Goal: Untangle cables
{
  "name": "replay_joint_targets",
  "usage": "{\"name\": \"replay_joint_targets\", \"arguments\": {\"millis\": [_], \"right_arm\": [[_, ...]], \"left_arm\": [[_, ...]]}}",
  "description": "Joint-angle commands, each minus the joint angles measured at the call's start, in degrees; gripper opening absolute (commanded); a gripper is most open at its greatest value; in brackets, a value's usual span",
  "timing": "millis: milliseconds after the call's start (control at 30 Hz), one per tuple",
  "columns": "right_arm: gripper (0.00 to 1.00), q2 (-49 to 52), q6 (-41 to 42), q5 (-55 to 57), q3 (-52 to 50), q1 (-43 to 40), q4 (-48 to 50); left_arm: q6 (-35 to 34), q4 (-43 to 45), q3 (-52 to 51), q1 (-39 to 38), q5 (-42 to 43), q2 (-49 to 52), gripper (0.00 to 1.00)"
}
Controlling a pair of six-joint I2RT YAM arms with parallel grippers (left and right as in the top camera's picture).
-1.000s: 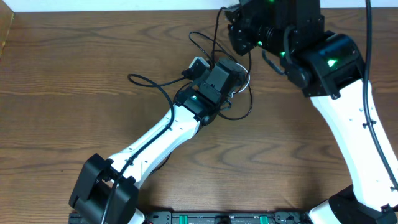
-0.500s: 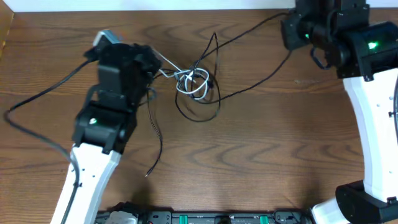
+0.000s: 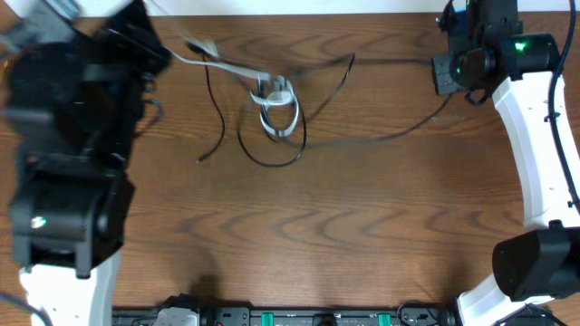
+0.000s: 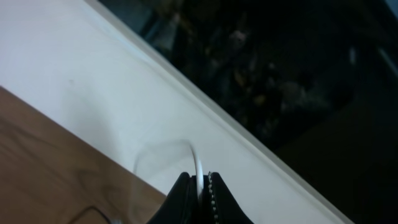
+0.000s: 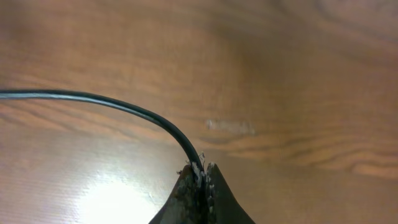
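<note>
Since each tool is clamped on a strand that runs into the same snarl, the relation to record is the line between them.

Left tool [image 4: 200,181]: fingers together on the white cable [image 4: 198,164], which curls up out of the pinch. The arm looks large and blurred from above, so I judge it is lifted well off the worktop [image 3: 362,235].

Right tool [image 5: 202,172]: fingers together on a black cable [image 5: 124,107], which arcs away to the left, well above the wood.

Tangle [image 3: 275,107]: on the far half of the worktop, between the two tools. The white cable enters it from the upper left. The held black cable enters from the right, running nearly level. Long axis of the whole arrangement: left to right.

Below the tangle a black loop [image 3: 272,152] lies slack. A free black end [image 3: 201,159] rests to its left. A second black run leaves toward the right, lower down.

The tangle sits nearer the left tool's side than the right's.

Judgement: pulling further apart along this axis loads the tangle directly and may tighten it. I cannot tell how the strands cross inside.
</note>
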Motion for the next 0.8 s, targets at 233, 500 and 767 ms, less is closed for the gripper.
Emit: {"name": "replay_joint_targets", "arguments": {"millis": [233, 500, 767], "right_arm": [[0.01, -0.72, 0.90, 0.87, -5.62, -9.05, 3.15], [0.01, -0.70, 0.90, 0.87, -5.62, -13.86, 3.58], [0.01, -0.72, 0.92, -4.11, -5.62, -21.16, 3.58]], "left_arm": [[3.85, -4.42, 10.82, 11.54, -1.03, 2.58, 0.08], [6.80, -4.66, 24.63, 30.60, -1.01, 4.83, 0.08], [9.53, -5.60, 28.04, 31.71, -3.26, 6.99, 0.08]]}}
